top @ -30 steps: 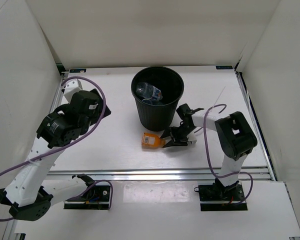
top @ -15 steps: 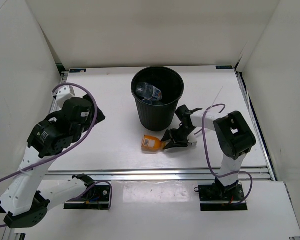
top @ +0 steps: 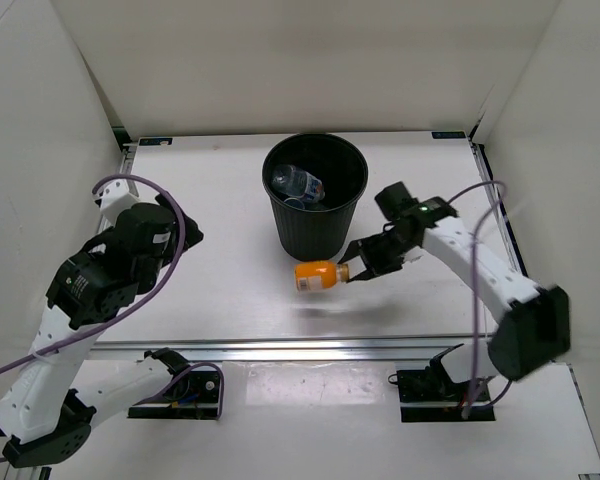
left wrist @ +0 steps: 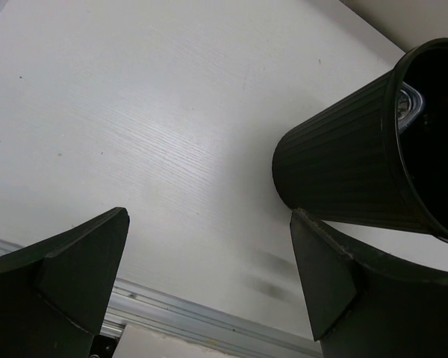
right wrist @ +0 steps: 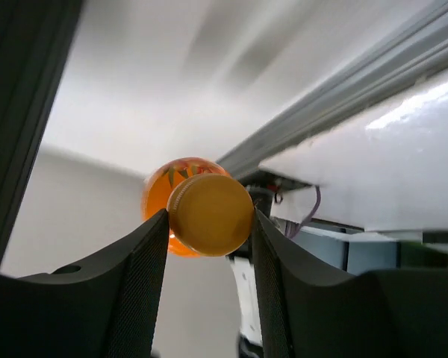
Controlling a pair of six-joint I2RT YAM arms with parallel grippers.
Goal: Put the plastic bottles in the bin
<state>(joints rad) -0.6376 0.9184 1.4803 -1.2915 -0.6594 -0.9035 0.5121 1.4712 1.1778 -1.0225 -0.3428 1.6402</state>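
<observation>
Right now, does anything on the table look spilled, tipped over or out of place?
Nothing stands out. The bin stands upright with bottles inside. The orange bottle is held sideways by its cap between the right fingers, off the table beside the bin. The left fingers are open and empty.

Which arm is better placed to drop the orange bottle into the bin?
Right. The right gripper is shut on the orange bottle, close beside the bin; the left gripper is open, empty and farther off.

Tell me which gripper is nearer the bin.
Right. The right gripper, shut on the orange bottle, hangs just off the near-right side of the bin. The left gripper stands open, well off to the bin's left.
</observation>
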